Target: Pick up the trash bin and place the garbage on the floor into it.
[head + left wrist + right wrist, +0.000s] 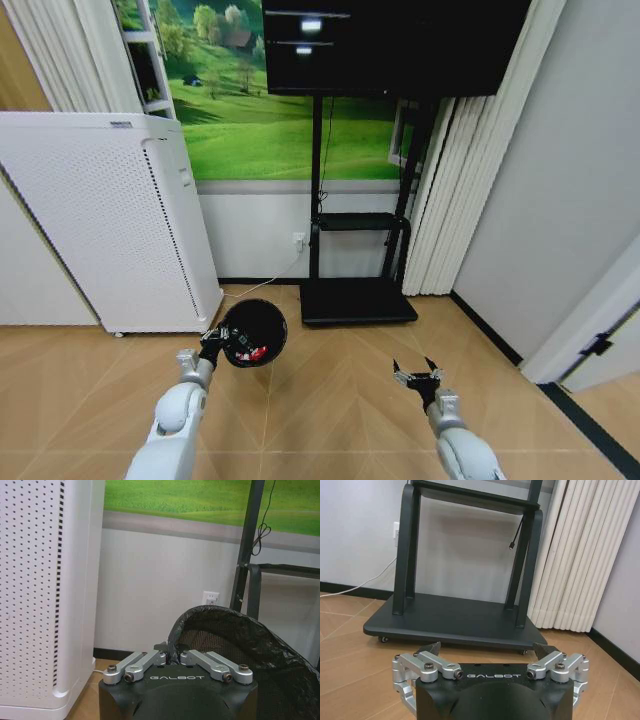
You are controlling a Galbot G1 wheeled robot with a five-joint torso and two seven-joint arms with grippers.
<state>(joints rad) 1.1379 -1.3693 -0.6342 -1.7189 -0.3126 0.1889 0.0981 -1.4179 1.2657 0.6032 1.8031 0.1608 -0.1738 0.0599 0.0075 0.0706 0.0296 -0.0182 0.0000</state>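
Gripping the rim of the trash bin (253, 333), the left gripper (213, 341) holds it up above the wooden floor (340, 380), in front of the white perforated appliance (100, 220). In the left wrist view its fingers (150, 658) are pressed together on the near edge of the bin (240, 650), which has a black bag as a lining. The bin is tilted, with its mouth turned toward the head camera, and a red-and-white piece of garbage (257, 352) lies inside, close to the lower wall. Some other small thing lies beside it, but I cannot tell what it is.

The right gripper (418, 375) hangs over the bare floor, well apart from the bin. Its jaws are wide apart and hold nothing; in the right wrist view the fingertips (434, 649) point toward the black TV stand (455, 620) at the wall.
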